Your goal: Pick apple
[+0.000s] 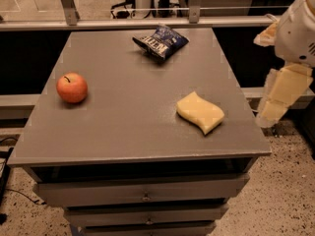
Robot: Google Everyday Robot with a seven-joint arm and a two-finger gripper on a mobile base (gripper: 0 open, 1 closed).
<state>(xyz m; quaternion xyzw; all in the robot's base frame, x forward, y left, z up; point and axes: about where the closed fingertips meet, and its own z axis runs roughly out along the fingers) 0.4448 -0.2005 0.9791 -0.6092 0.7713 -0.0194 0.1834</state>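
The apple (72, 87) is small, round and red-orange with a short dark stem. It sits upright on the left side of the grey table top (128, 122), near the left edge. My gripper (278, 98) hangs off the table's right edge, well above the table top, below the white arm housing (299, 31). It is far from the apple, across the whole width of the table, and holds nothing that I can see.
A yellow wavy sponge (200, 112) lies at the right front of the table. A dark blue snack bag (160, 42) lies at the back centre. Drawers (142, 193) sit below the front edge. A metal rail (147, 23) runs behind the table.
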